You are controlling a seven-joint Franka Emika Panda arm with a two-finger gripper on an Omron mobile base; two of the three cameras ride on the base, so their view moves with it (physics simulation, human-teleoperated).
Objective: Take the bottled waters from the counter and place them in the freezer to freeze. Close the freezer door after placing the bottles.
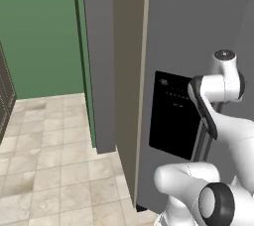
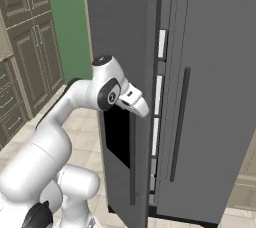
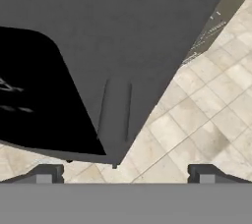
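Observation:
The freezer door (image 2: 125,37) stands a narrow gap ajar, its black dispenser panel (image 2: 117,137) facing me. Through the gap the freezer's white shelf edges (image 2: 159,92) show. My gripper (image 2: 144,111) is open and holds nothing, right at the door's front just above the panel and beside the long dark bar handle (image 2: 132,172). In the hand view the open gripper (image 3: 127,175) looks down along the grey door (image 3: 138,31) past the panel (image 3: 34,95). From the left base view, the arm partly covers the door (image 1: 198,27) and panel (image 1: 171,116). The bottled waters and the counter are out of view.
The plain grey fridge door (image 2: 215,97) with its own bar handle (image 2: 180,122) is shut to the right. Dark panelled cabinets (image 2: 30,47) line the left wall beside a green wall (image 1: 39,31). Beige tiled floor (image 1: 44,170) lies open to the left.

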